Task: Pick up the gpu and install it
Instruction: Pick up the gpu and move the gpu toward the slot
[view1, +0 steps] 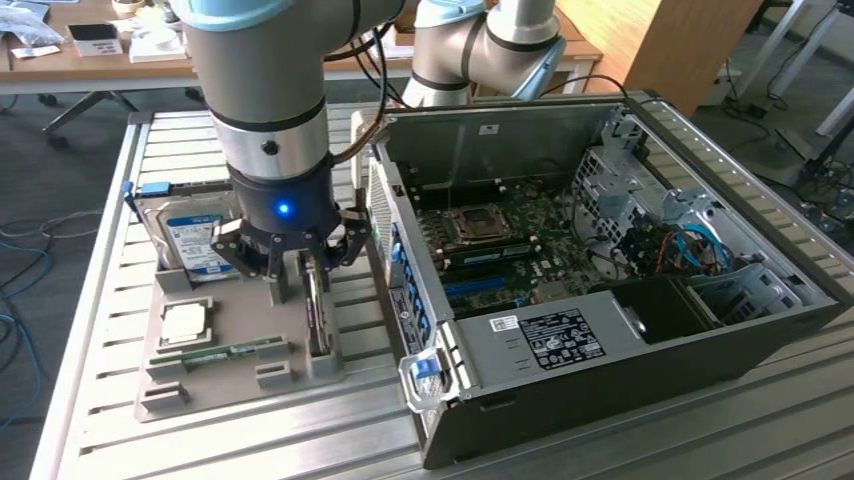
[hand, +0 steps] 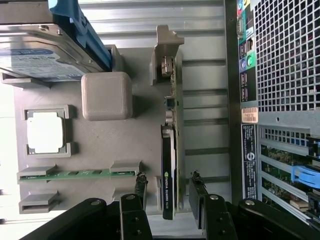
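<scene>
Straight to the gpu (hand: 169, 165): stood on its long edge in a slot of the grey holder (hand: 100, 145), thin as a blade from above; black shroud with a green logo at the end by the fingers, bare green board and a metal bracket at the far end; seated in the slot, not lifted. In the exterior view, the same gpu (view1: 318, 315) as a dark upright strip on the holder's right side, near the open computer case (view1: 627, 310) but apart from it.

Now the line that matters: long axis running alongside the case's perforated wall, roughly parallel to it; thin dimension facing across, from finger to finger; so, by the look of it, squarely between the pads and crosswise to their closing line.

Directly above, the gripper (hand: 168, 192), hanging from the arm over the card; jaws wide apart, hold of nothing; one of the fingers (hand: 140, 186) on either side of the card, a sliver of grey holder showing in each gap; straddling, then, not touching; placed at the shroud end rather than the bracket end.

Further out on the holder: a grey block (hand: 106, 96) beside the card; a memory stick (hand: 75, 174) standing on its long edge in its cradle; a square processor (hand: 46, 132) in its pocket; a hard drive (hand: 42, 55) with a blue-and-white label, stood on edge at the far left corner in the exterior view. Beyond all that, the slatted metal table (view1: 94, 430); inside the case, the motherboard (view1: 501, 240) open to view.
</scene>
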